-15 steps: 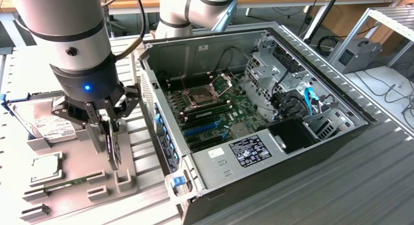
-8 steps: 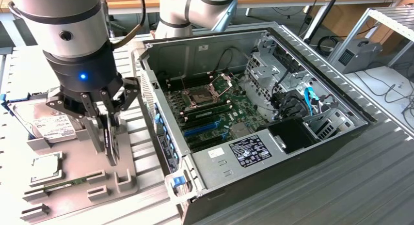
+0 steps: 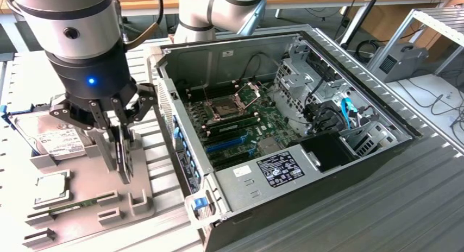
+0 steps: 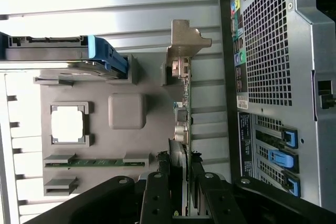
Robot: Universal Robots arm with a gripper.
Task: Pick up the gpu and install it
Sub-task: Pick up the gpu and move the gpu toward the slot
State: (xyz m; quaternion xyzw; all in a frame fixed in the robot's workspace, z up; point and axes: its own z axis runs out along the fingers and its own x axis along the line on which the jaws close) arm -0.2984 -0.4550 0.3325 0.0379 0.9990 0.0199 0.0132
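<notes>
While on edge at the grey holder (image 3: 87, 176), the gpu (image 4: 185, 98) sits pinched

Where the holder lies on the bench (image 3: 362, 208) at the exterior view's left, the gripper (image 3: 119, 159) hangs over it, its fingers (image 4: 156, 198) pinching the gpu from both faces. Whether the card rests in its slot or hangs clear of it cannot be told. A hard drive (image 3: 51, 135) lies near, further to the left; the open computer case (image 3: 210, 62) stands at the right.

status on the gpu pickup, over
gripper shut on gpu. gpu upright on edge in grey tray, not yet installed. open pc case alongside, nothing between them.
</notes>
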